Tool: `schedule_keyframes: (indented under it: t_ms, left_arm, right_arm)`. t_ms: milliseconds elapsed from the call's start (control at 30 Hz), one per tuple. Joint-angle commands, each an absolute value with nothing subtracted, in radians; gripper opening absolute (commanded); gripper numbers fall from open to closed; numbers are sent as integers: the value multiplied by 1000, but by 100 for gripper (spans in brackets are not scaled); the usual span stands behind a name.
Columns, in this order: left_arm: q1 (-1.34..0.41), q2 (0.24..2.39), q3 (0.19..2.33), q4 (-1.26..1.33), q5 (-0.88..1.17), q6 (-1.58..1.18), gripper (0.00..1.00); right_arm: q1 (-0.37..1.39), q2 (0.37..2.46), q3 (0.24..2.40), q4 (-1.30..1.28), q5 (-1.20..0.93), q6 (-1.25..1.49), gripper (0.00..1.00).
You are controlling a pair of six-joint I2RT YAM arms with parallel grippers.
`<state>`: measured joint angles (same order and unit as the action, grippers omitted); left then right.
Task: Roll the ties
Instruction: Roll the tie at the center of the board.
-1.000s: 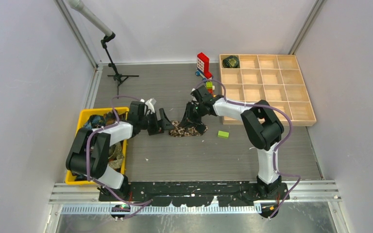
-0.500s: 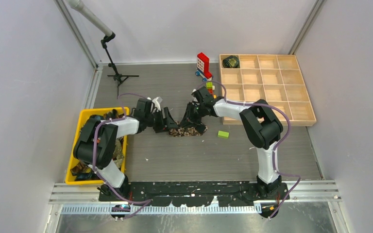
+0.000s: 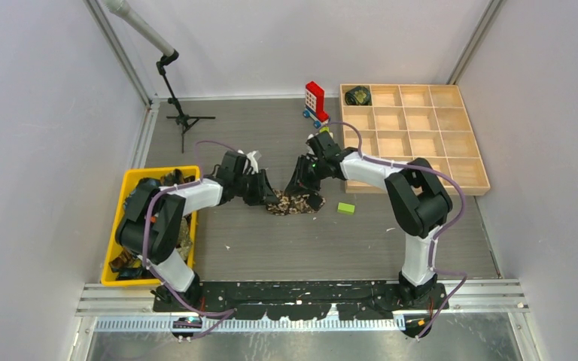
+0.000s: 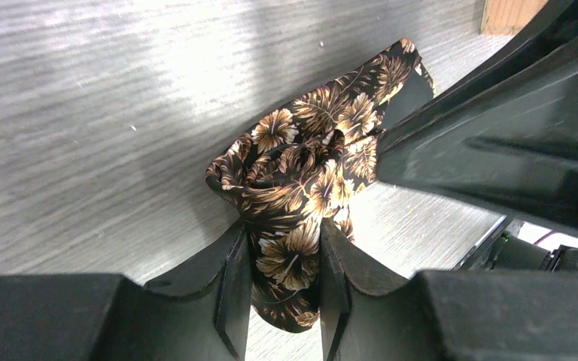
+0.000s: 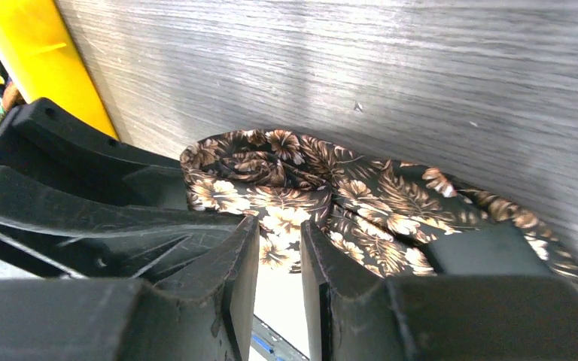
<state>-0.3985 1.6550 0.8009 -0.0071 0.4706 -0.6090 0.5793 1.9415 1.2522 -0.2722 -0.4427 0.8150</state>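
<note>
1. Lying bunched near the middle of the surface (image 3: 271, 248), the tie (image 3: 293, 203) is showing brown flowers on black and sitting between the two arms.
2. The left fingers (image 4: 233, 278) are pinching a fold of the tie from its left side. The fabric is filling the gap between them and bulging out beyond the tips.
3. The right fingers (image 5: 237, 271) are standing close together at the tie's right side, with its edge showing in the narrow gap. Whether they are clamping it I cannot tell.
4. Both sets of fingers are facing each other across the heap, very near one another.
5. A green block (image 3: 346, 207) is lying just right of the tie, apart from it.
6. A yellow bin (image 3: 128, 180) is sitting at the left, with more ties (image 3: 149, 186) lying inside.
7. A wooden tray (image 3: 414, 139) is sitting at the far right, with a rolled tie (image 3: 358, 95) resting in its far-left corner compartment.
8. Red-and-white bricks (image 3: 315, 100) are standing just beside the tray's left edge.
</note>
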Motion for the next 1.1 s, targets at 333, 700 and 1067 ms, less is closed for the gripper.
schedule_keyframes:
  t_ms: [333, 700, 1067]
  left_arm:
    - [-413, 1500, 751, -156, 451, -560, 25]
    - [-413, 1415, 774, -347, 385, -486, 25]
    - [-443, 1366, 817, -476, 239, -426, 24]
  right_arm:
    - [600, 1874, 1105, -292, -344, 796, 30]
    - [730, 1800, 1062, -353, -263, 868, 28]
    - [737, 1667, 1163, -530, -171, 803, 28]
